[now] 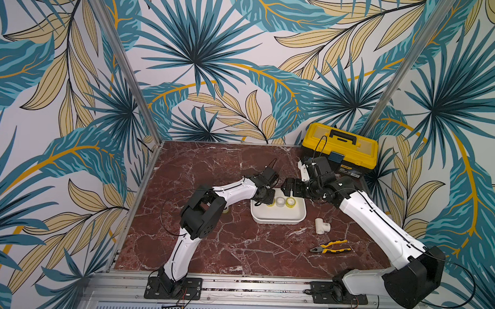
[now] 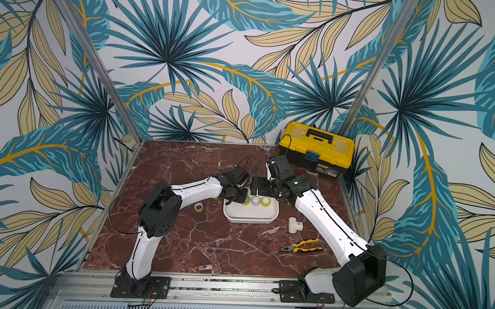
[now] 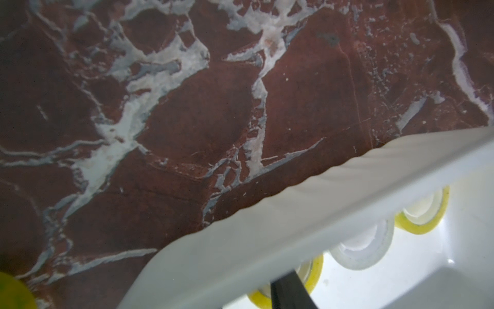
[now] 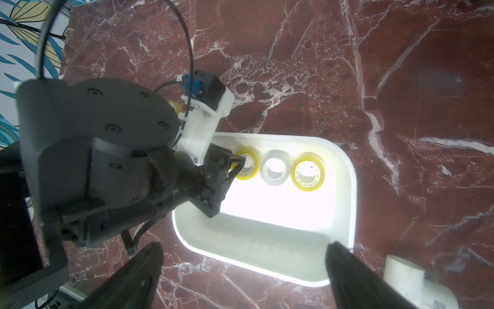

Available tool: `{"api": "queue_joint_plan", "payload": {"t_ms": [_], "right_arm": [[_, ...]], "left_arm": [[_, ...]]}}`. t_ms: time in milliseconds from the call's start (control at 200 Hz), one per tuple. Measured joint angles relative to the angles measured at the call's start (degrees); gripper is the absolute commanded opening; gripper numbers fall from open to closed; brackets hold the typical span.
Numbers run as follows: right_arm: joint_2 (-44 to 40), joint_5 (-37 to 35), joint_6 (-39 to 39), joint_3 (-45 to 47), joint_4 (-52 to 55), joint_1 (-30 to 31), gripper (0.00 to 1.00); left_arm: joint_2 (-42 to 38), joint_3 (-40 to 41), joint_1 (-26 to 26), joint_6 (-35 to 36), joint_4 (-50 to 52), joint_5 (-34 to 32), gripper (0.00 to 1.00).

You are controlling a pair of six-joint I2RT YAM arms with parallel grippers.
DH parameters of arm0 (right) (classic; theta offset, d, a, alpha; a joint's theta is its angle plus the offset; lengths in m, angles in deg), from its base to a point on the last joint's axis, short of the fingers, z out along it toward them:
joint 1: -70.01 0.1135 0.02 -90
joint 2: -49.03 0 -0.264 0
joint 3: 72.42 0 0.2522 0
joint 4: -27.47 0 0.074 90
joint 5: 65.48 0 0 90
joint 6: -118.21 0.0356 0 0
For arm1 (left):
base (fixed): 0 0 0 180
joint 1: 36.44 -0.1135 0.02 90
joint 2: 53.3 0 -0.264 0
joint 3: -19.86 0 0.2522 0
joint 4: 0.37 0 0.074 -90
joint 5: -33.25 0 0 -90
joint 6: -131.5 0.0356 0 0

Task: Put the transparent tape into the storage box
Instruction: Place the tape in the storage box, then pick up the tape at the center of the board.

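My left gripper (image 1: 269, 201) reaches into the storage box (image 1: 278, 220) at its 10 o'clock corner in both top views. Its tip is down at the yellowish end roll (image 1: 271, 203) of transparent tape. From up here I cannot tell whether it grips that roll or sits loose around it. My right gripper (image 1: 288, 190) hangs by the box's 12 o'clock rim, holding nothing.

The box sits about mid-counter (image 1: 223, 253). Three rolls stand in a row along its 12 o'clock wall. From 9 to 3 o'clock they are the end roll, a whitish roll (image 1: 280, 201) and the other yellowish roll (image 1: 290, 202). A loose roll (image 2: 199, 207) lies on the counter at 9 o'clock of the box, near my left arm. A white pipe fitting (image 1: 322, 226) sits at 4 o'clock of the box, with the pliers (image 1: 329, 246) farther out at 5 o'clock. A yellow toolbox (image 1: 340, 144) fills the counter's 1 o'clock corner.

In the left wrist view, one dark finger (image 3: 288, 294) shows just beside the end roll (image 3: 314, 273), past the box rim (image 3: 267, 230). The whitish roll (image 3: 363, 248) and the other yellowish roll (image 3: 425, 216) line up beyond it. The second finger is hidden, so the grip stays unclear.

In the right wrist view, my right gripper (image 4: 244, 247) has its fingers spread wide and free of any object. My left gripper (image 4: 236, 164) meets the end roll (image 4: 248, 171) inside the box. A half-hidden roll (image 4: 176, 107) peeks out on the counter beyond my left wrist.
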Motion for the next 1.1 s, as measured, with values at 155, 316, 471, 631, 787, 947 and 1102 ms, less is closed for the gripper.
{"api": "queue_joint_plan", "payload": {"t_ms": [155, 316, 471, 631, 787, 947, 1102], "right_arm": [[0.3, 0.9, 0.0, -0.3, 0.0, 0.0, 1.00], [3.1, 2.9, -0.9, -2.5, 0.1, 0.2, 1.00], [9.6, 4.0, -2.7, -7.8, 0.7, 2.7, 0.99], [17.5, 4.8, -5.2, -15.2, 1.3, 7.9, 0.89], [26.2, 5.7, -7.5, -23.8, 1.2, 13.5, 0.68], [36.3, 5.8, -10.3, -32.7, 1.2, 19.3, 0.55], [45.7, 5.1, -11.9, -39.8, 1.0, 24.1, 0.55]], "left_arm": [[-1.0, 0.2, 0.0, -0.5, -0.7, -0.7, 0.54], [-10.5, 4.4, -0.2, -0.8, -1.4, -4.9, 0.65], [-25.7, 9.3, -1.7, -1.5, -0.9, -10.4, 0.80], [-41.9, 17.2, -5.0, -3.4, 1.6, -18.5, 1.00], [-56.0, 24.0, -5.8, -5.0, 5.8, -28.0, 1.00], [-67.1, 27.0, -6.2, -6.4, 11.4, -35.2, 1.00], [-72.4, 30.1, -6.4, -8.4, 15.8, -38.4, 1.00]]}}
